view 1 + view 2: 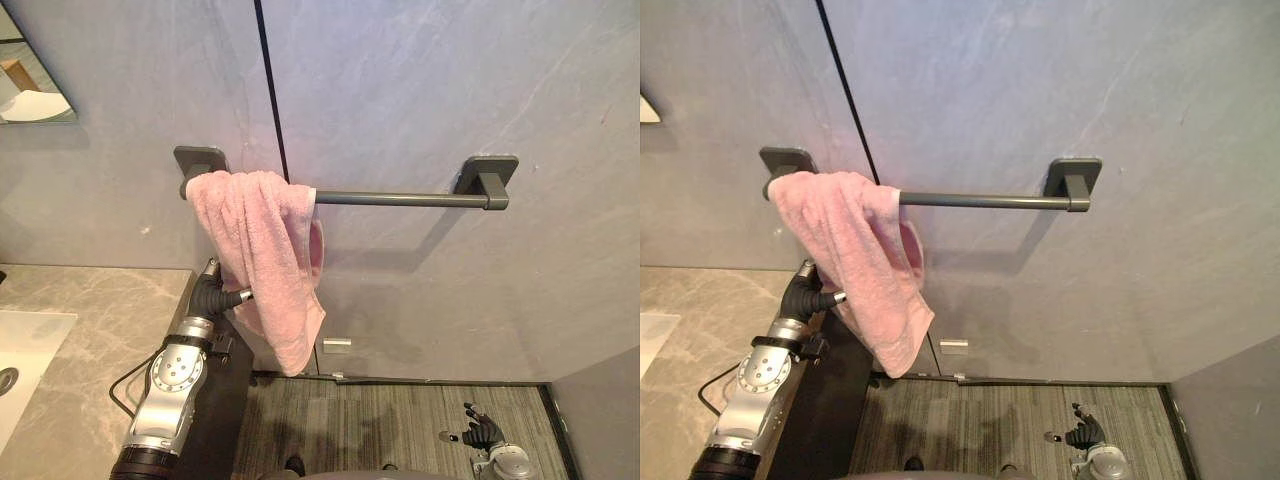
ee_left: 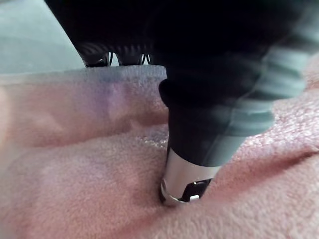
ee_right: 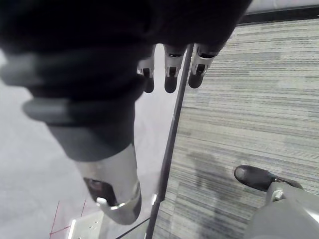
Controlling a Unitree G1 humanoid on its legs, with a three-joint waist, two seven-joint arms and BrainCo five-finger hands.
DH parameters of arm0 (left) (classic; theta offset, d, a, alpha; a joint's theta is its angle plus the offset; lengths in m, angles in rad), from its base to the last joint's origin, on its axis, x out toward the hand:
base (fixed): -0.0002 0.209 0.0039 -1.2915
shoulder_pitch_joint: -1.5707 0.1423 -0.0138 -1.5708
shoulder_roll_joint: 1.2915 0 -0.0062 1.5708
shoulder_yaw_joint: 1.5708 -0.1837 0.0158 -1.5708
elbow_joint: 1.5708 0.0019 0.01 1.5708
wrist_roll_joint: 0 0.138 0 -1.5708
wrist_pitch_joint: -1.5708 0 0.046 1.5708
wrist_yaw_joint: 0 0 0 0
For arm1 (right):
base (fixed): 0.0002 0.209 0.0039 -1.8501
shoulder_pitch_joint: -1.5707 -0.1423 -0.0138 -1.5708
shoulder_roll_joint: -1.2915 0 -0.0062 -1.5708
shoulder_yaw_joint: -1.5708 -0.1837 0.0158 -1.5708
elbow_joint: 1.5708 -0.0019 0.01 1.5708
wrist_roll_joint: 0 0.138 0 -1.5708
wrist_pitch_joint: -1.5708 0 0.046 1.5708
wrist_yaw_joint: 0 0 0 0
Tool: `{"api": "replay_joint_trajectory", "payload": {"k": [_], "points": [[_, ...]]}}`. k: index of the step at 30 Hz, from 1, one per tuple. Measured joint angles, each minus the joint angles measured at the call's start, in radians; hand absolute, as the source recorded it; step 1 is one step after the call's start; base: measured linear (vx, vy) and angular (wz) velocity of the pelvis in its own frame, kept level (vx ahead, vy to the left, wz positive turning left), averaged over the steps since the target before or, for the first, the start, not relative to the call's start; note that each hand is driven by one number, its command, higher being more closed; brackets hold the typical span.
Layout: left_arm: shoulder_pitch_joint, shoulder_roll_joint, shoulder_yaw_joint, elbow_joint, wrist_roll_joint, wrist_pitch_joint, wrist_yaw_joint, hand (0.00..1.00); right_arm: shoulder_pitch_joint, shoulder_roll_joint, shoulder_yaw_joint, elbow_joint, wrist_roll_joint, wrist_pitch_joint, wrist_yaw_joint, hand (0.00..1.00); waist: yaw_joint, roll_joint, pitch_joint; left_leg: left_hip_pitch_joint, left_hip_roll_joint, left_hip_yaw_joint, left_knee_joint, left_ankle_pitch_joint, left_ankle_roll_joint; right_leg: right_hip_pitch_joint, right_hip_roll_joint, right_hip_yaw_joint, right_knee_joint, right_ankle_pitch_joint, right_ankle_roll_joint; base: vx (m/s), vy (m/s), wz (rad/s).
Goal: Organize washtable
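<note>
**Pink towel bunched on a wall rail, one robot hand against it**

Lowest and nearest, the right robot hand [image 1: 482,433] hangs over the striped grey floor [image 1: 380,420]. Its fingers are loosely straight and it holds nothing.

On the other side, the left robot hand [image 1: 213,292] is raised beside the edge of the marbled stone bench [image 1: 100,310], which carries a white sink [image 1: 25,350] at its far left. This hand presses into the lower part of the pink towel [image 1: 260,240]. The cloth covers much of the hand, so whether it is gripping cannot be told.

The towel hangs bunched and uneven at the left end of a dark towel rail [image 1: 400,198]. The rest of the bar is bare.

Behind is a grey wall [image 1: 420,90], with a mirror [image 1: 30,90] corner at upper left.
</note>
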Motion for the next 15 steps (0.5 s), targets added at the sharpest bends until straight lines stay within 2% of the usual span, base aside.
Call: {"api": "replay_joint_trajectory", "payload": {"k": [2, 9, 10, 15], "points": [[-0.002, 0.0, 0.0, 0.0, 0.006, 0.0, 0.0, 1.0, -0.003, 0.0, 0.0, 0.0, 0.0, 0.0, 0.0, 0.0, -0.01, -0.005, -0.002, 0.001, 0.0, 0.0, -0.001, 0.0, 0.0, 0.0, 0.0, 0.001, -0.001, 0.0, 0.0, 0.01, -0.005, -0.02], [-0.009, 0.0, 0.0, 0.002, 0.008, 0.0, 0.0, 1.0, 0.0, 0.0, 0.001, 0.0, -0.001, 0.0, 0.001, 0.0, -0.011, -0.008, -0.002, 0.009, 0.0, 0.0, -0.002, 0.0, 0.0, 0.004, 0.001, 0.005, -0.001, 0.0, 0.0, -0.01, -0.009, -0.01], [-0.009, 0.0, 0.0, 0.002, 0.008, 0.0, 0.0, 0.0, 0.0, 0.0, 0.001, 0.0, -0.001, 0.0, 0.001, 0.0, -0.011, -0.008, -0.003, 0.009, 0.0, 0.0, -0.003, 0.0, 0.0, 0.004, 0.001, 0.004, 0.0, 0.0, 0.0, -0.04, -0.013, -0.02], [-0.009, -0.001, 0.0, 0.003, 0.007, 0.0, 0.001, 0.0, 0.001, 0.0, 0.008, 0.0, -0.001, 0.0, 0.001, 0.0, -0.011, -0.014, -0.006, 0.015, 0.0, 0.0, -0.017, 0.001, 0.001, 0.003, 0.001, 0.002, -0.002, 0.0, 0.0, -0.01, -0.005, -0.01]]}}
